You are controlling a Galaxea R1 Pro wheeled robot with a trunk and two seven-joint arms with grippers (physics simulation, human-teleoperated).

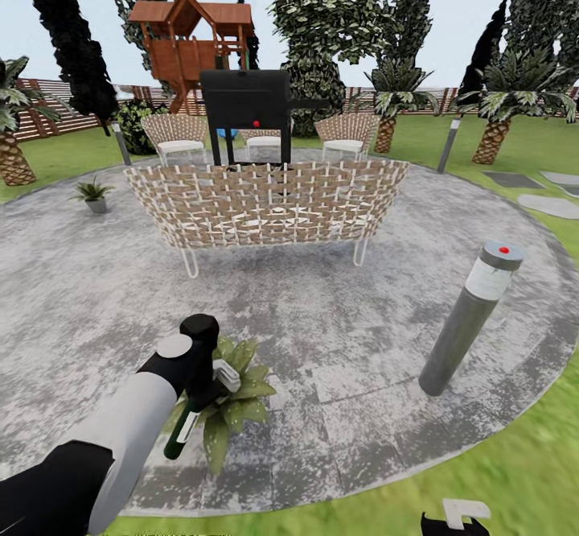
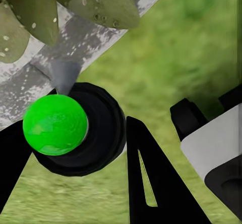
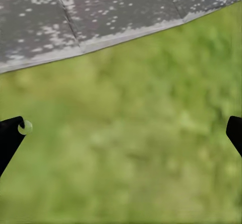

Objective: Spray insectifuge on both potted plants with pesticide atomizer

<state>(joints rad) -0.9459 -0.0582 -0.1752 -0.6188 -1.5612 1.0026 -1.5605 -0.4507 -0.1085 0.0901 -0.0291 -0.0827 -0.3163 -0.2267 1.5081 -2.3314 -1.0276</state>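
Left gripper (image 1: pixel 201 387) clenched on the pesticide atomizer (image 1: pixel 178 431), held tilted over the near potted plant (image 1: pixel 233 407) at patio edge; right gripper (image 3: pixel 121 133) spread, empty, above lawn; risks: spray drifting off the leaves, far potted plant (image 1: pixel 94 192) left uncovered.

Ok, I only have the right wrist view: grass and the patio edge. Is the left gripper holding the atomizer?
Observer: Yes. In the head view the left gripper is shut on the pesticide atomizer.
Operator: Where is it relative to a plant?
Observer: It overlaps the leaves of the near potted plant, close to the patio's near edge.
Operator: And the second plant?
Observer: The far potted plant stands on the patio, left of the wicker sofa.
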